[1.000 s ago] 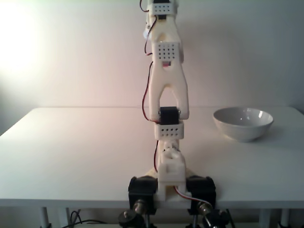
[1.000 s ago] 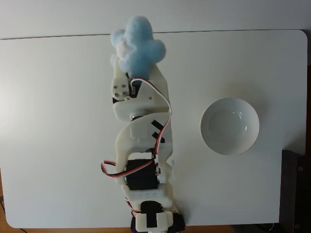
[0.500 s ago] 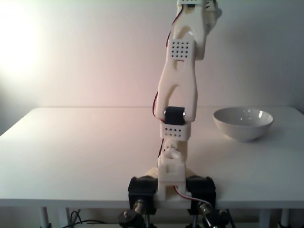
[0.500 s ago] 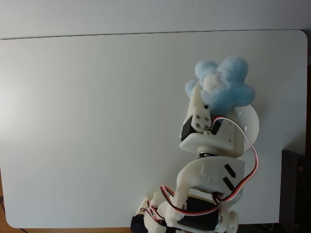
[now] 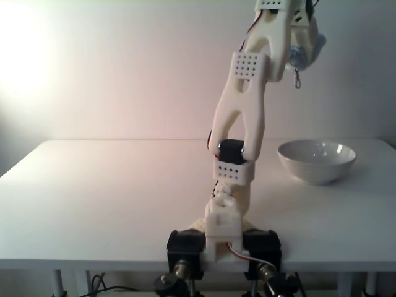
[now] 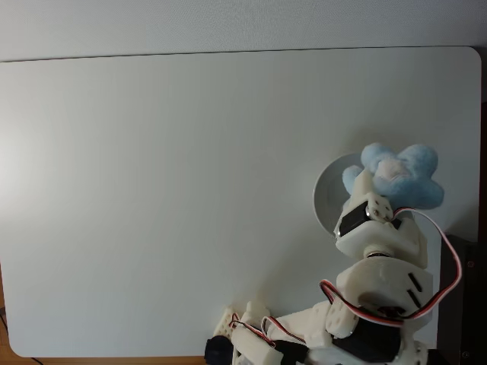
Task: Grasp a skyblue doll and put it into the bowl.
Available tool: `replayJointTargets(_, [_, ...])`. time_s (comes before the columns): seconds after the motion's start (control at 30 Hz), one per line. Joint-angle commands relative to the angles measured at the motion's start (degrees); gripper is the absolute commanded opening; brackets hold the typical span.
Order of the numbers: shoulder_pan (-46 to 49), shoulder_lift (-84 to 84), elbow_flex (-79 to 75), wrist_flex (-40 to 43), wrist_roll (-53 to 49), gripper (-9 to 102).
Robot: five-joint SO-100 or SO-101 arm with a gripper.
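Landmark throughout: the bowl (image 6: 326, 199).

Nearest the camera in the front fixed view, the arm's base clamped at the table (image 5: 111, 204) front edge, well to the left of the bowl (image 5: 317, 160) and nearer the camera than it; the arm leans up and rightward from there, its upper end high above the bowl's level.

In the top-down fixed view the gripper (image 6: 380, 185) sits over the bowl, jaws clenched on the skyblue doll (image 6: 399, 176); the finger tips are buried in the plush, so the exact contact is hidden; doll hangs at the jaws' far end, pointing away from the arm's base.

Key relation, as judged: the doll lies over the bowl's far-right part, one lobe reaching past the rim on the right; held high, not yet inside; a drop from here could catch the rim, so a slight pull toward the bowl's centre, then lowering, looks wise.

Doll's look: fluffy, pale blue, lumpy with rounded lobes, a whitish-pink patch at its middle; somewhat smaller than the bowl; no clear long axis.

Bowl: glossy white, round, upright on the table; its rim's left arc is exposed.
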Motion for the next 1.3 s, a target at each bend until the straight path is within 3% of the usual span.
replayJointTargets(0.0, [1.67,-2.11,-0.88,0.44,-0.35,2])
replayJointTargets(0.4, [2.99,-11.07,-0.88,9.05,-0.44,2])
replayJointTargets(0.7, [5.27,-14.33,-0.53,10.46,-0.44,2])
replayJointTargets(1.27, [9.14,-13.54,18.72,10.37,0.00,2])
